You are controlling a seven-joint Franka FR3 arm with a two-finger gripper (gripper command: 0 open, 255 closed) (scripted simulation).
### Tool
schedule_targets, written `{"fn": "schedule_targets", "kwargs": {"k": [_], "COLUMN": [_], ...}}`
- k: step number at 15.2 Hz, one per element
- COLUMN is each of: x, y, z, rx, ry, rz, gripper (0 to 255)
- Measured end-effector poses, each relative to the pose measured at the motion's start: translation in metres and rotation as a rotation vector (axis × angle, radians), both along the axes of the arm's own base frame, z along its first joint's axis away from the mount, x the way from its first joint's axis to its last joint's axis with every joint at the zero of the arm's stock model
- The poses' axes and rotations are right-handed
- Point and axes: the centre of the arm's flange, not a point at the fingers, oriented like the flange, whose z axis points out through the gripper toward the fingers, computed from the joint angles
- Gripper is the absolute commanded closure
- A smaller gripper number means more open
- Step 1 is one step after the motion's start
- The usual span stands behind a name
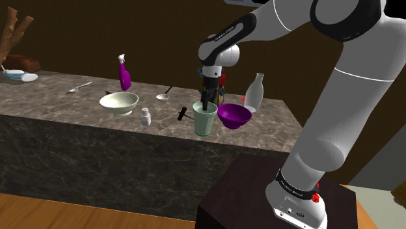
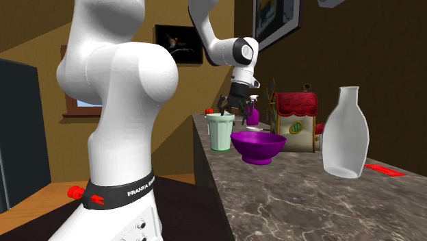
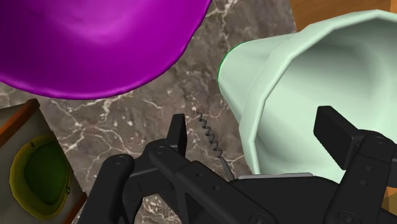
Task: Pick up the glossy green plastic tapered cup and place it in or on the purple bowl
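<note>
You can see your pincer (image 1: 204,103) down at the rim of the pale green cup (image 1: 204,121). Its two fingers stand apart. One is inside the cup and one is outside, with the cup's wall between them. The outside finger (image 3: 179,132) does not touch the wall. The cup stands upright on the surface (image 1: 65,104), close to the edge by the stand. The purple bowl (image 1: 234,116) sits just beside it. A small corkscrew (image 1: 183,114) lies on the cup's other side.
</note>
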Motion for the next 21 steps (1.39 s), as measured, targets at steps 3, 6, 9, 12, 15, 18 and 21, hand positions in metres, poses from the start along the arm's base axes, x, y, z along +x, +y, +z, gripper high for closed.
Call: {"fn": "schedule_targets", "kwargs": {"k": [3, 6, 9, 12, 15, 18, 21], "x": [-0.001, -0.001, -0.001, -0.001, -0.001, -0.001, -0.001], "y": [0.001, 0.001, 0.001, 0.001, 0.001, 0.001, 0.001], "z": [-0.004, -0.004, -0.004, -0.004, -0.004, -0.002, 0.011], "rx": [0.000, 0.000, 0.000, 0.000, 0.000, 0.000, 0.000], "ry": [0.000, 0.000, 0.000, 0.000, 0.000, 0.000, 0.000], "rz": [0.000, 0.000, 0.000, 0.000, 0.000, 0.000, 0.000], "gripper": [0, 0, 255, 255, 255, 255, 255]}}
